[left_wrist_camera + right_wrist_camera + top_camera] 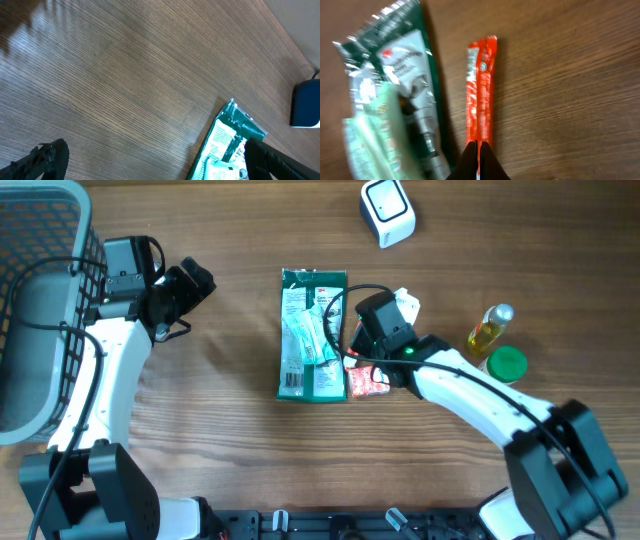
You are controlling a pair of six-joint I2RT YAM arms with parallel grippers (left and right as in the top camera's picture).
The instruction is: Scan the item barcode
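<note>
Right gripper (478, 152) pinched the red sachet (481, 85), middle of the table (230, 460), beside the green packet (313, 335), seemingly not lifted; left gripper (188, 288) hung spread; scanner (387, 212) sat at the far edge, scan undone

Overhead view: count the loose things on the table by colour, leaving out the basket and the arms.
Green: 3 (green packet, light green sachet, green cap)
Red: 2 (red packet, red sachet)
White: 2 (scanner, white item)
Yellow: 1 (bottle)
Total: 8
</note>
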